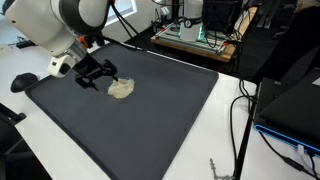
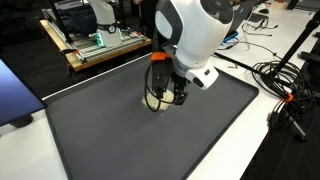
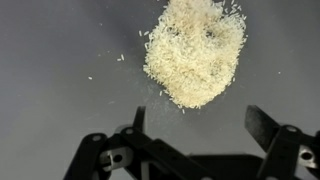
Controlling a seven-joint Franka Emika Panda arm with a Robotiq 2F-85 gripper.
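Gripper [image 1: 103, 76] hangs low over the dark mat [image 1: 150, 125] in an exterior view, jaws spread with nothing between them. Rice pile [image 1: 122, 89] lies on the mat just beside the fingertips, at their 4 o'clock; can't tell if they touch. Pile looks slightly stretched, long axis about 2 to 8 o'clock. Mat sits on a white table [image 1: 228, 135]. Cables [image 1: 240, 105] run past the mat's 3 o'clock edge. Wooden board [image 1: 190, 42] with electronics sits at 12 o'clock.

In an exterior view, the gripper [image 2: 165, 97] points down at the mat [image 2: 110, 135]. Rice pile [image 2: 152, 103] is partly hidden behind the fingers. Most of it shows at the gripper's 8 o'clock, but the axis is not readable here. Wooden board [image 2: 100, 45] at 11 o'clock, cables [image 2: 275, 75] at 3 o'clock on the table [image 2: 255, 150].

Wrist view: gripper [image 3: 200, 120] enters from 6 o'clock, fingers [image 3: 262, 125] wide apart and empty, bare mat [image 3: 60, 60] between them. Rice pile [image 3: 197, 50] sits at 12 o'clock from the fingertips, clear of both, its top edge cut by the frame. Blob is near round, a bit longer along 12 to 6 o'clock, narrower end pointing to 6 o'clock at the gap. Stray grains [image 3: 120, 58] scatter at the pile's 9 o'clock.
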